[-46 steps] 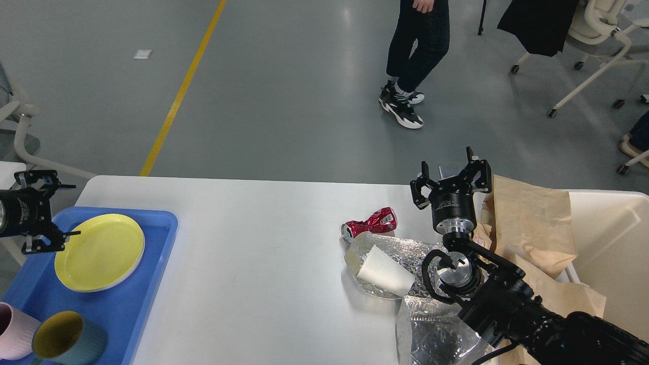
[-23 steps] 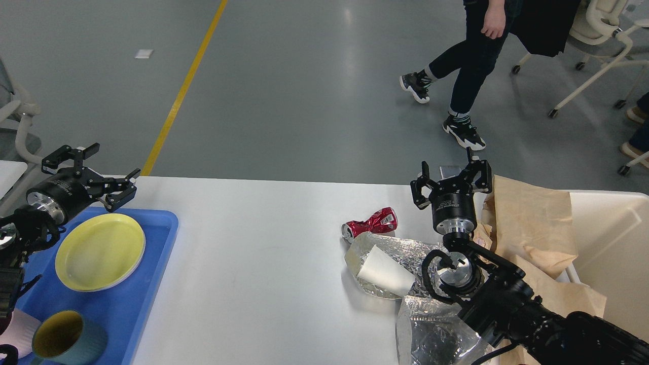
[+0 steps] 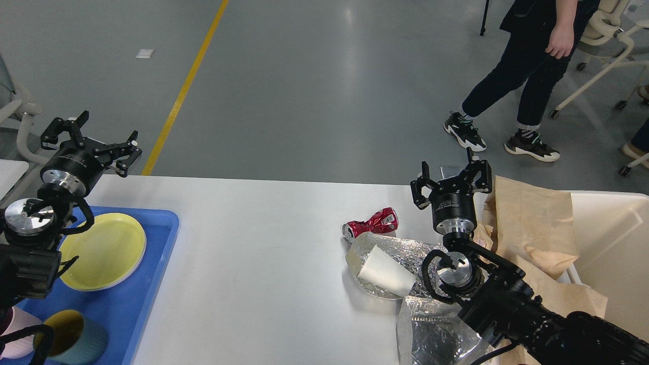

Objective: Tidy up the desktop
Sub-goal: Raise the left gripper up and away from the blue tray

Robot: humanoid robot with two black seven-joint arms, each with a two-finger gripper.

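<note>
The white desktop (image 3: 253, 253) fills the lower middle of the head view. A crushed red can (image 3: 370, 223) lies on it right of centre. Beside it lie a white paper cup (image 3: 383, 271) on crumpled silver foil (image 3: 400, 248) and a second foil bag (image 3: 431, 329). My right gripper (image 3: 451, 177) is open and empty, raised above the desktop's far right, just right of the can. My left gripper (image 3: 88, 139) is open and empty, raised over the desktop's far left corner above the blue tray (image 3: 152, 253).
The blue tray holds a yellow plate (image 3: 106, 251), a teal cup (image 3: 76, 337) and a pink cup (image 3: 15, 334). A cream-white bin (image 3: 618, 243) with brown paper (image 3: 532, 228) stands at the right. A person (image 3: 517, 76) walks on the floor beyond; chairs stand far right and left.
My left arm has swung up and toward the table from the left edge; its gripper now stands higher over the far left corner. The right arm has not moved. The person walked right.
</note>
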